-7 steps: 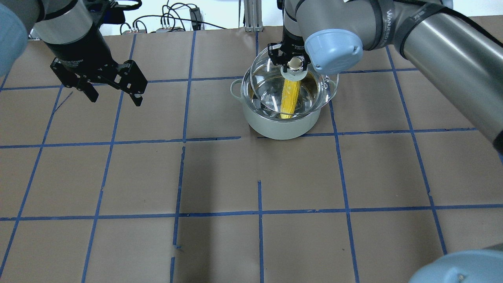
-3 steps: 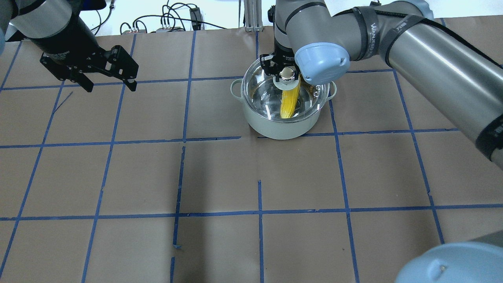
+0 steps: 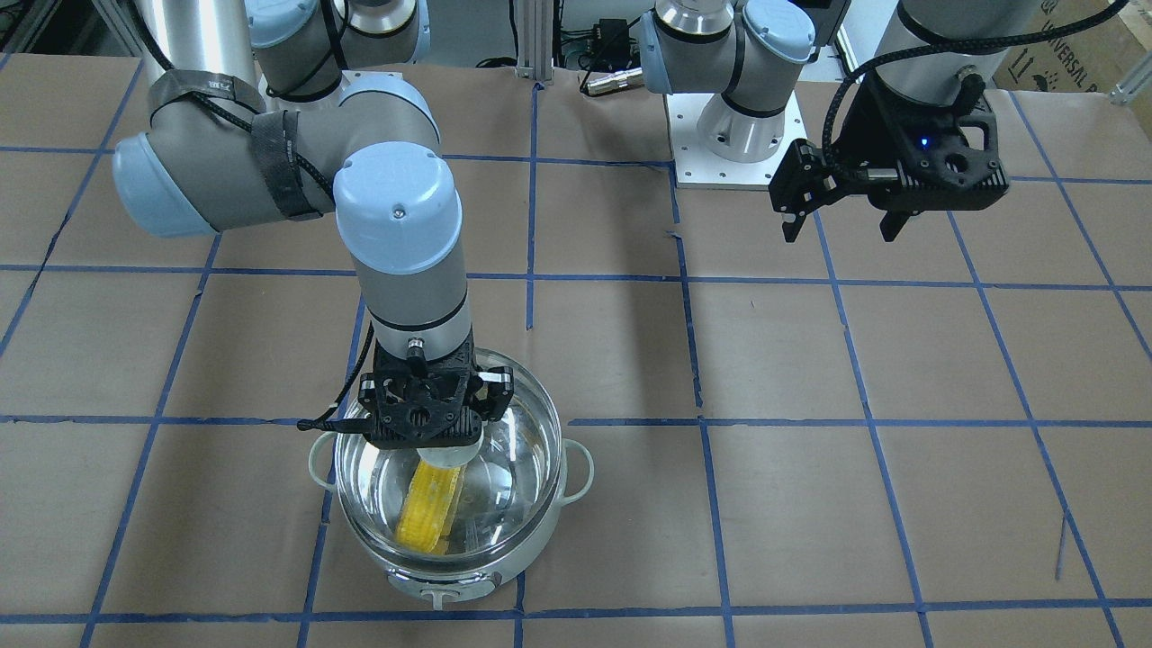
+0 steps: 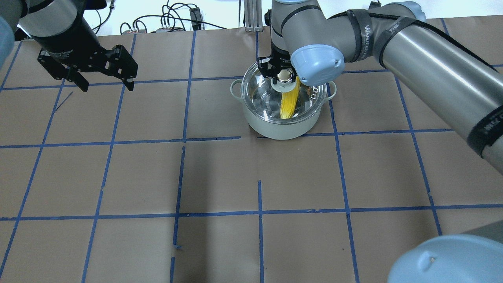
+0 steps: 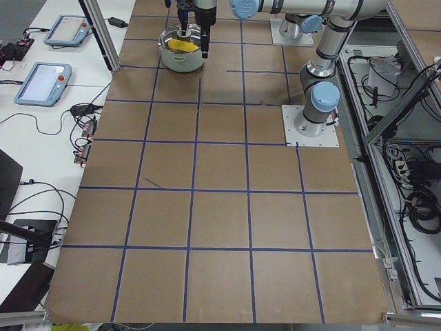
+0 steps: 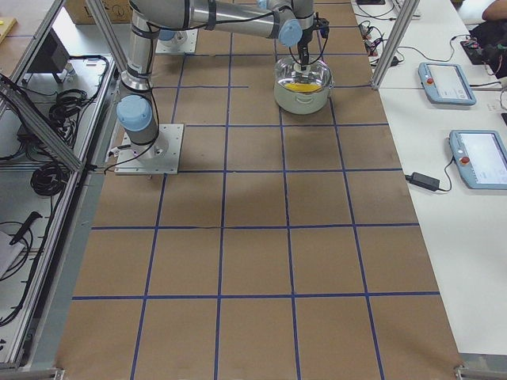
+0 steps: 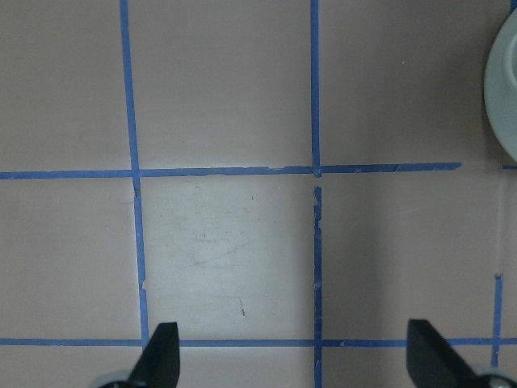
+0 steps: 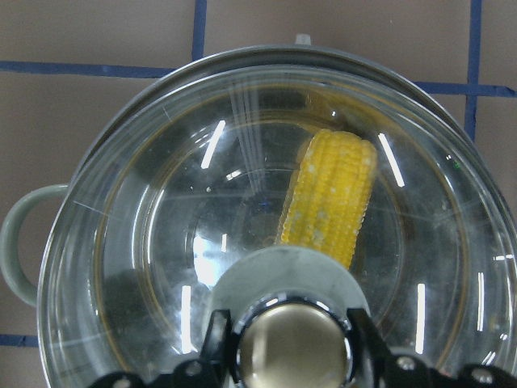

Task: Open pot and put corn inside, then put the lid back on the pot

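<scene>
The pale grey-green pot (image 4: 275, 129) stands at the table's far middle. It also shows in the front view (image 3: 441, 589). The yellow corn (image 4: 289, 104) lies inside it, seen through the glass in the front view (image 3: 430, 508) and the right wrist view (image 8: 331, 202). The clear lid (image 4: 261, 98) lies level over the pot's rim. I cannot tell whether it is fully seated. My right gripper (image 4: 283, 75) is shut on the lid's beige knob (image 8: 292, 352). My left gripper (image 4: 107, 86) is open and empty, above the table far to the left of the pot.
Brown paper with a blue tape grid (image 4: 259, 212) covers the table. Cables and boxes (image 4: 177, 21) lie past the far edge. In the left wrist view the pot's edge (image 7: 505, 97) shows at the upper right. Tablets (image 5: 43, 81) lie on a side bench.
My right gripper has brought the tilted lid down and leftward until it lies level over the pot. My left arm has drawn back toward the far left, still open.
</scene>
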